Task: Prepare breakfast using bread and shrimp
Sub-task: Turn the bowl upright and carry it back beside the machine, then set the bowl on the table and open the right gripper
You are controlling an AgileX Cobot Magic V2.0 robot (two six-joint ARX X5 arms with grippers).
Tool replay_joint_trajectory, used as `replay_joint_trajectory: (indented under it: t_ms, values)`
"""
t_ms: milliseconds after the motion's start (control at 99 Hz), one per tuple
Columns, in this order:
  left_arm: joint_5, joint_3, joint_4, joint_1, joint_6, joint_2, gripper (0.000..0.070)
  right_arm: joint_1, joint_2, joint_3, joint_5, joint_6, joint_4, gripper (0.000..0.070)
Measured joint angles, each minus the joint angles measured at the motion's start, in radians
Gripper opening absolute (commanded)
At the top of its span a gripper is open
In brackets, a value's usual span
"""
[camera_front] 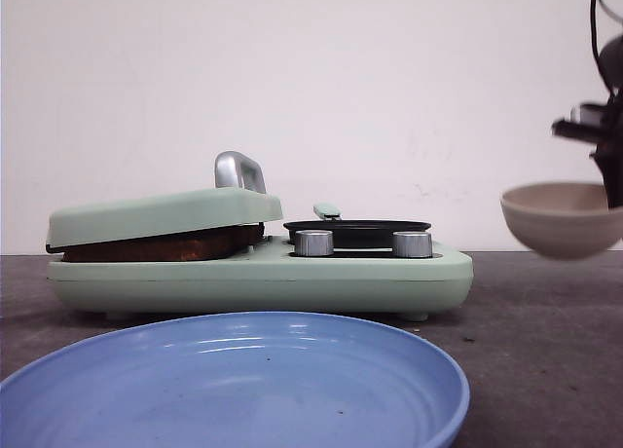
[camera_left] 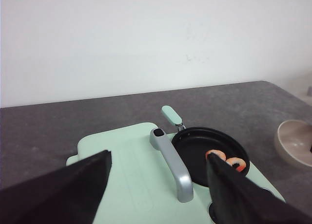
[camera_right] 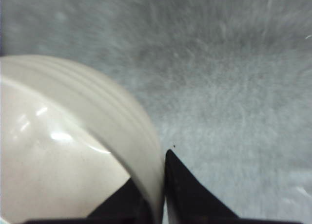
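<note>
A mint-green breakfast maker (camera_front: pixel 263 273) sits on the dark table, its hinged lid (camera_front: pixel 165 214) tilted down over browned bread (camera_front: pixel 165 245) (only the crust edge shows). Beside the lid's metal handle (camera_left: pixel 171 163), the shrimp (camera_left: pixel 225 159) lie in the maker's small black pan (camera_left: pixel 207 147). The left gripper (camera_left: pixel 158 195) hangs above the lid, jaws spread wide and empty. Off the maker's pan end, the right gripper (camera_right: pixel 158 195) is clamped on the rim of a beige bowl (camera_front: pixel 560 217), held clear of the table.

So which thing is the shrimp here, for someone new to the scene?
Find the mint-green breakfast maker on the grey table. Beside its lid handle sits a small black pan; the shrimp are the curled orange-pink pieces inside, the only bright colour there.
</note>
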Motion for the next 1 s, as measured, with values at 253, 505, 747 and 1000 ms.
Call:
replay_joint_trajectory:
  t_ms: [253, 505, 747, 1000]
  values:
    - [0.000, 0.000, 0.002, 0.000, 0.000, 0.021, 0.0354, 0.000, 0.064, 0.000, 0.000, 0.000, 0.015, 0.0005]
    - [0.000, 0.000, 0.018, 0.000, 0.000, 0.036, 0.0354, 0.000, 0.076, 0.000, 0.000, 0.000, 0.043, 0.0005]
    - [0.000, 0.000, 0.020, 0.000, 0.000, 0.045, 0.0354, 0.000, 0.076, 0.000, 0.000, 0.000, 0.047, 0.0005]
    - [0.000, 0.000, 0.021, 0.000, 0.000, 0.045, 0.0354, 0.000, 0.078, 0.000, 0.000, -0.001, 0.028, 0.0005]
